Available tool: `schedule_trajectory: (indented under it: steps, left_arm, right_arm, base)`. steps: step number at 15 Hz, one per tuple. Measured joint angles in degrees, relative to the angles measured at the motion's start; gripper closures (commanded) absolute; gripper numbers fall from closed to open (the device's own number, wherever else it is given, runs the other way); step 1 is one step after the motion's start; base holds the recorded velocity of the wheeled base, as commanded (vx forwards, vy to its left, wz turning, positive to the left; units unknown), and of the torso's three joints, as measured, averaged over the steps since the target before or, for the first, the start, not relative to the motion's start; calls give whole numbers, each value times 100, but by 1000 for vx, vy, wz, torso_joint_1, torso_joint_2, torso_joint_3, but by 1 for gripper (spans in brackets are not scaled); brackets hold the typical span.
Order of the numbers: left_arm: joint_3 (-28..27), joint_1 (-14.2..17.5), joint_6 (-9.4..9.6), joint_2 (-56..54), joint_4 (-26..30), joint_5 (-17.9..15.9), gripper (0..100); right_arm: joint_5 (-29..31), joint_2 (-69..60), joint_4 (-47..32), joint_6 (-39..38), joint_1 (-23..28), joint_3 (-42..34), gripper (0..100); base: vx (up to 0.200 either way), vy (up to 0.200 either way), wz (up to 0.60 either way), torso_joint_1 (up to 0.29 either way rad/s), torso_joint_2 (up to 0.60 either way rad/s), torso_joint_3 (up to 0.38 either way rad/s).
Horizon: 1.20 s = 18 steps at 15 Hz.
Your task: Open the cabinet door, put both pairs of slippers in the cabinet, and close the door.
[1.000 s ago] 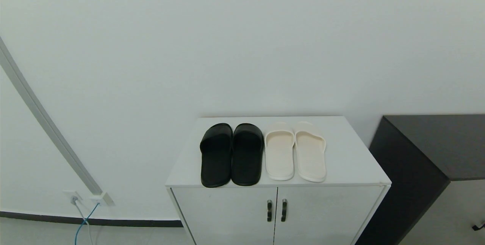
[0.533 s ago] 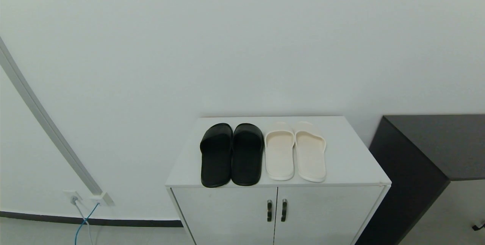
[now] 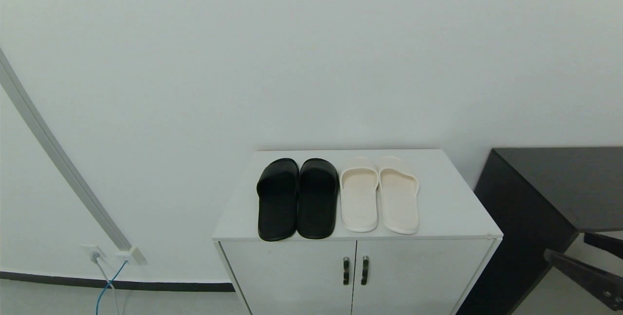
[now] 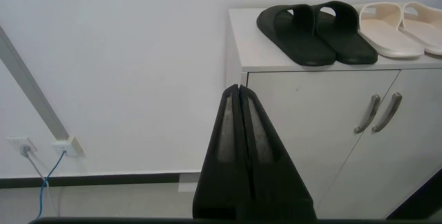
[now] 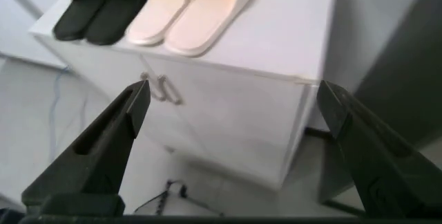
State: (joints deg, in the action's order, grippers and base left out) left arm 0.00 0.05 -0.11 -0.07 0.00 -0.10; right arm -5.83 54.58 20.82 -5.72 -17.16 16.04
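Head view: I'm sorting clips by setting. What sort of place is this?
Probably an indoor entryway or test room: a white cabinet against a plain wall, black slippers and cream slippers on top, a wall socket low beside it.

Left slipper pair [image 3: 292, 203] lies beside right slipper pair [image 3: 362, 198] atop cabinet [image 3: 452, 208].
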Motion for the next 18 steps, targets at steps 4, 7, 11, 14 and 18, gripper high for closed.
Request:
schedule_trajectory:
  steps: [4,7,11,14,18]
  left_arm:
    - [0,2,4,0,0,0,100]
    - [0,2,0,0,0,0,100]
    - [0,5,1,0,0,-1,100]
    - [0,2,-2,0,0,-4,100]
    - [0,2,0,0,0,-6,100]
  right_arm:
    - [1124,827,323,-566,-1571,388,0]
    - [2033,1469,391,-873,-2569,801,0]
    - [2959,2623,477,-1357,-2867,1537,0]
    - [3473,3588,681,-1571,-2903,2249,0]
    - [4031,4630,868,-1607,-2894,3065,0]
  base:
    - [0,0,0,0,0,0]
    - [0,0,0,0,0,0]
    - [0,0,0,0,0,0]
    - [0,0,0,0,0,0]
    - [0,0,0,0,0,0]
